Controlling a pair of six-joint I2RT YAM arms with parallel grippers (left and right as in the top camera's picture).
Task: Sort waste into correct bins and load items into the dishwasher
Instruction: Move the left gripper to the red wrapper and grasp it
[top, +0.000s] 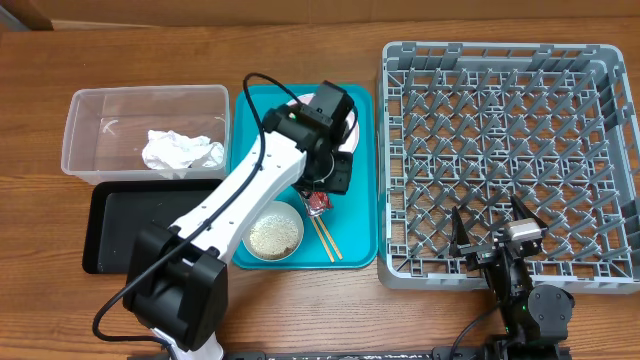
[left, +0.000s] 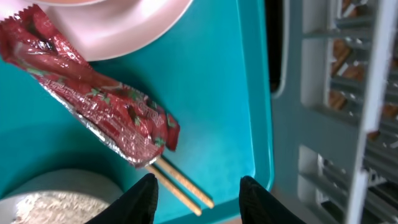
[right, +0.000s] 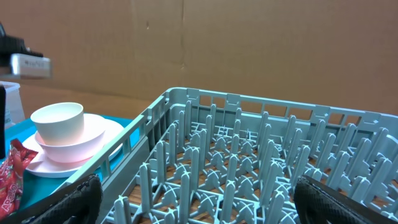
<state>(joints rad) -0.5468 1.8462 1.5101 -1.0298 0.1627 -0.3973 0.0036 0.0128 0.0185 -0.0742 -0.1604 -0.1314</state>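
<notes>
Left arm (top: 235, 195), white with black joints and closest to the overhead lens, reaches from its base at the near table edge diagonally across the teal tray (top: 355, 150). Its wrist is bent downward so that the left gripper (left: 199, 205) points at the tray floor. The left wrist view shows what the arm's bulk hides from above: the two dark fingertips (left: 144, 198) stand apart with nothing between them, poised over the end of the wooden chopsticks (left: 181, 185). The red snack wrapper (left: 106, 106) lies flat on the tray just beyond, one end overlapping the chopsticks and the other reaching the rim of the pink plate (left: 124, 25). The white bowl (top: 248, 228), holding rice grains (top: 272, 236), sits in the tray's near left corner, just beside the wrapper. Right arm (top: 530, 300) sits low at the near edge of the grey dish rack (top: 505, 150); the right gripper (top: 490, 228) is spread wide and empty, aimed across the rack's pegs. Only the right wrist view shows the stack at the tray's far end side-on: a white cup (right: 59, 121) nested in a pink bowl (right: 71, 146) on the plate. Only the overhead view shows both bins at left: the clear tub (top: 90, 125) containing the crumpled napkin (top: 180, 152), and the black tray (top: 115, 225) just in front of it.
</notes>
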